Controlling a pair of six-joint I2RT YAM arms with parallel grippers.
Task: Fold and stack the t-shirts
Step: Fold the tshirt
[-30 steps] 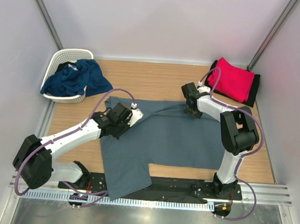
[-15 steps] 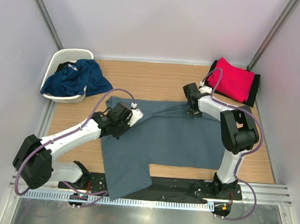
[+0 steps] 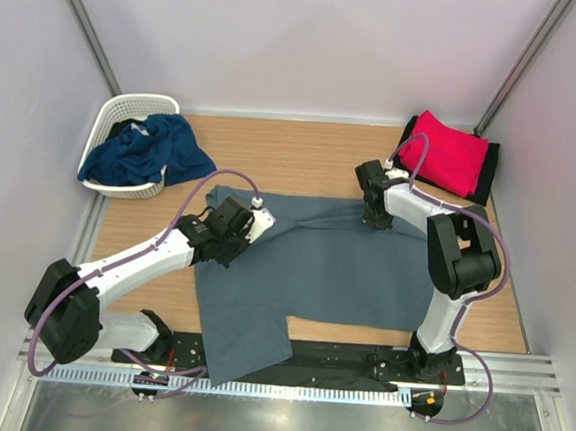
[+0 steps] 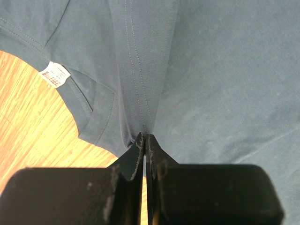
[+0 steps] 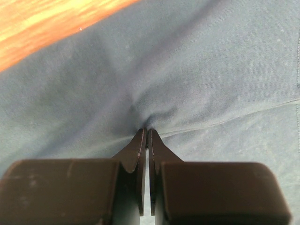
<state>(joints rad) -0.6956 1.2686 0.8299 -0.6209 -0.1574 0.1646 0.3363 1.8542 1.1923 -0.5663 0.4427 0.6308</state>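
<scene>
A slate grey-blue t-shirt lies spread on the wooden table. My left gripper is shut on a pinched fold of it near the collar, by the white label. My right gripper is shut on a pinch of the same shirt at its far right edge. A folded bright red t-shirt lies on a folded black one at the back right. A navy blue t-shirt hangs out of the basket.
A white lattice basket stands at the back left. The shirt's near left part hangs over the black rail at the table's front edge. Walls close in on both sides and behind.
My right gripper has moved slightly right and shut on the shirt. The left gripper has stayed where it was.
</scene>
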